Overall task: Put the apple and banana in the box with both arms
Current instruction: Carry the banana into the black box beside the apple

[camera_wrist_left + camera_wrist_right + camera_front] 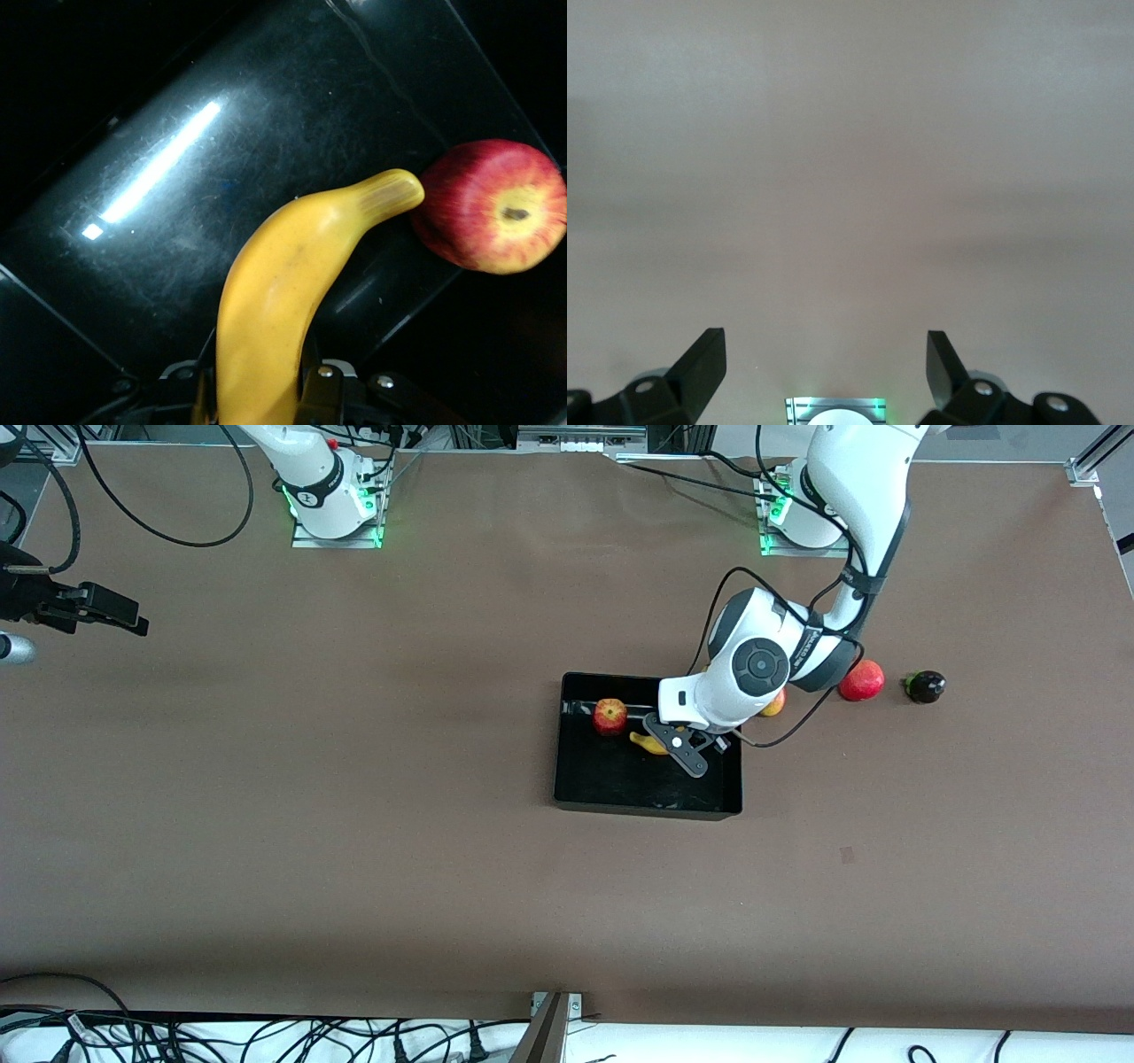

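Two fruits in the box (620, 779) now: I see the apple (609, 715) resting inside, my left gripper (666, 741) clamped on the banana (283, 301) over the tray floor beside it. Right gripper (824, 363) waits spread wide, over bare table.

Even overhead light, bright glare streak on glossy box (159, 168), right wrist view hazy

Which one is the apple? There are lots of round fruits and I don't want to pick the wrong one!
Find the black box in the middle of the table. The apple lies inside it, beside the banana that the left gripper holds. It is red with yellow patches and a dimpled stem end, and it is the only round fruit in the box; the all-red fruit and the dark fruit lie out on the table.
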